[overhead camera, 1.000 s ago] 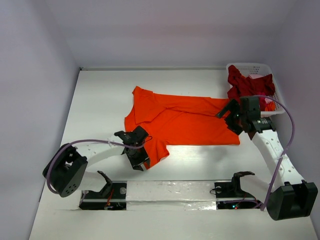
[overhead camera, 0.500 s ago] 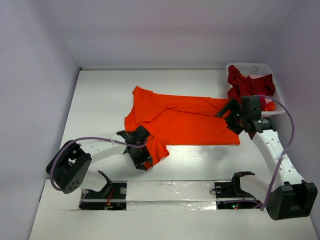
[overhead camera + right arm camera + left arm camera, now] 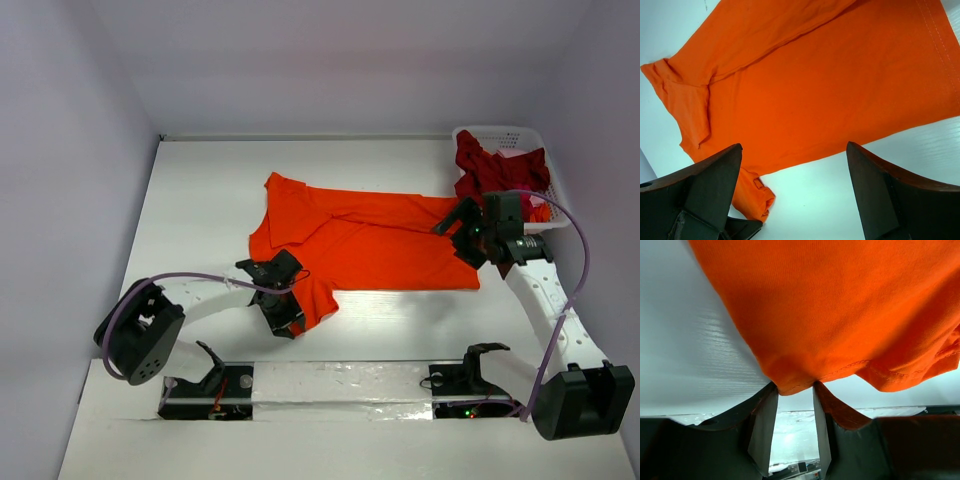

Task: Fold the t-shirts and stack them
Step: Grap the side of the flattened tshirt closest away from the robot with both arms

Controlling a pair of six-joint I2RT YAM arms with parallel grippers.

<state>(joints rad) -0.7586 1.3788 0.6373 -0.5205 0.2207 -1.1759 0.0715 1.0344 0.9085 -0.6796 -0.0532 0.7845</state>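
Left jaws are still part open around the orange t-shirt hem, plain only from the wrist; right jaws gape.

Left wrist view: orange shirt runs off top and right; hem lies between left gripper tips, not yet pinched. Top view: red shirt bunched in basket, shape unreadable. Right wrist view: right gripper fingers cut off at bottom.
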